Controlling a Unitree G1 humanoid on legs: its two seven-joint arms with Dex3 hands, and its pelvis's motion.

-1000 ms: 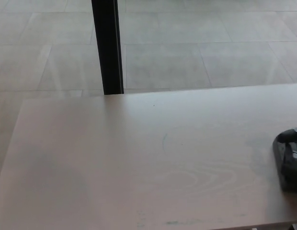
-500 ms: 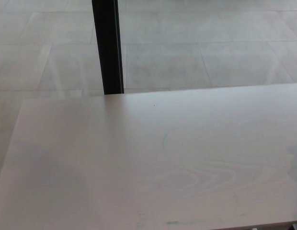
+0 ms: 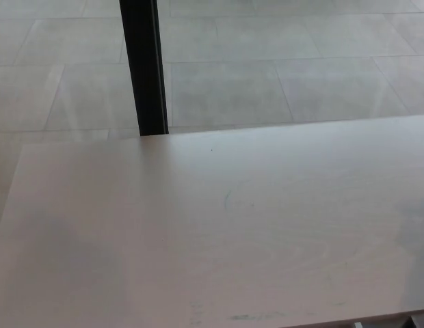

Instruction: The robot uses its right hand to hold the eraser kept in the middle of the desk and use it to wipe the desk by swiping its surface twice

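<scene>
Neither hand shows in the head view, so the state of the fingers cannot be told. The eraser does not show either; its place cannot be told.

One desk (image 3: 130, 225) fills the lower part of the view, pale with a faint wood grain. Its right side and part of its near edge are cut off by the frame. One thin curved mark (image 3: 228, 199) lies near the centre, and a small dark speck (image 3: 212, 149) sits towards 12 o'clock by the far edge. Faint smudges (image 3: 256, 316) at 6 o'clock are hard to make out.

One black post (image 3: 143, 68) stands upright at 11 o'clock behind the far edge, on a tiled floor (image 3: 301, 75).
</scene>
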